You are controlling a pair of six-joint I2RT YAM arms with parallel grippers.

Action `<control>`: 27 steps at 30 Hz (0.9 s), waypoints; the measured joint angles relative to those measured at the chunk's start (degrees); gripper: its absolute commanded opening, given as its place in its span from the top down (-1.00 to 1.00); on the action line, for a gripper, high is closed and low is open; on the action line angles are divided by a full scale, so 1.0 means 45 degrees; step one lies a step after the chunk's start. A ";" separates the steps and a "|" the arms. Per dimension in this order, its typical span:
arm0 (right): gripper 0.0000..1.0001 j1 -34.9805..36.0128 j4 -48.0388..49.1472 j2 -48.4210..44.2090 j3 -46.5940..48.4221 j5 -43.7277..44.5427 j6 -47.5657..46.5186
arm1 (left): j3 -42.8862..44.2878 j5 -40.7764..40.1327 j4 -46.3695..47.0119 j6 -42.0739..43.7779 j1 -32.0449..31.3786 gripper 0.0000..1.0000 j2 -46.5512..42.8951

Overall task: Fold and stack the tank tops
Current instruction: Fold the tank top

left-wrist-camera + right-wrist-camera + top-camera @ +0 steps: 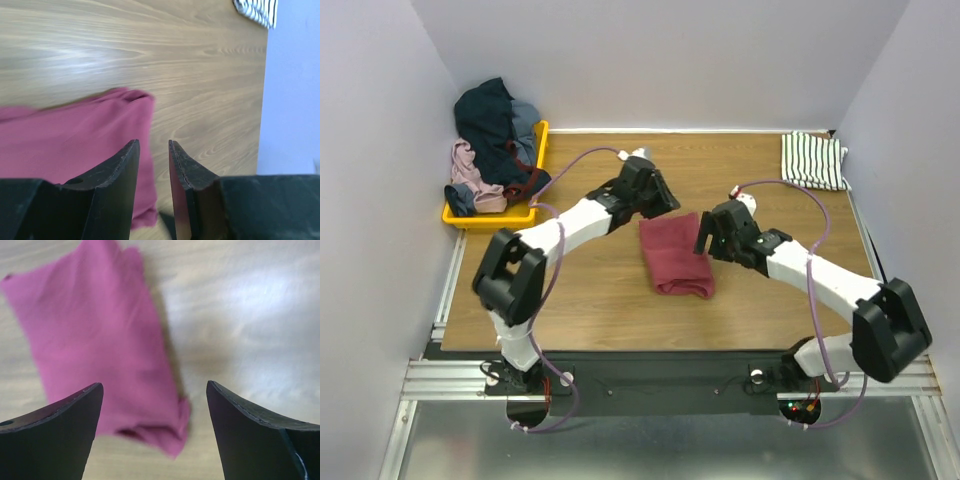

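Observation:
A dark red tank top lies folded into a narrow rectangle at the table's middle, also in the left wrist view and the right wrist view. A white striped tank top lies folded at the far right corner, its edge showing as striped cloth. My left gripper hovers over the red top's far end, jaws a little apart with nothing between them. Over the top's right edge, my right gripper stands wide open and empty.
A yellow tray heaped with dark and pink clothes stands at the far left. Purple walls close in the table on three sides. Bare wood lies in front of the red top.

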 measured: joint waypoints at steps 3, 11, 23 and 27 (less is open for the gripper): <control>-0.73 -0.0826 0.0476 0.1015 0.0457 -0.0539 -0.0753 | -0.1311 -0.0641 -0.0209 -0.0170 0.0495 0.28 -0.1729; -0.50 -0.1753 0.2093 0.3784 0.1491 -0.2778 -0.2016 | -0.4396 -0.0855 0.0403 -0.0209 0.0481 0.37 -0.3487; 0.61 -0.2667 0.2657 0.4318 0.0986 -0.3143 -0.1574 | -0.5076 -0.0699 0.0563 0.0661 -0.1647 0.38 -0.2200; 0.52 -0.2793 0.2667 0.4051 0.0393 -0.2973 -0.1389 | -0.5124 -0.1088 0.0597 0.0641 -0.2045 0.42 -0.1812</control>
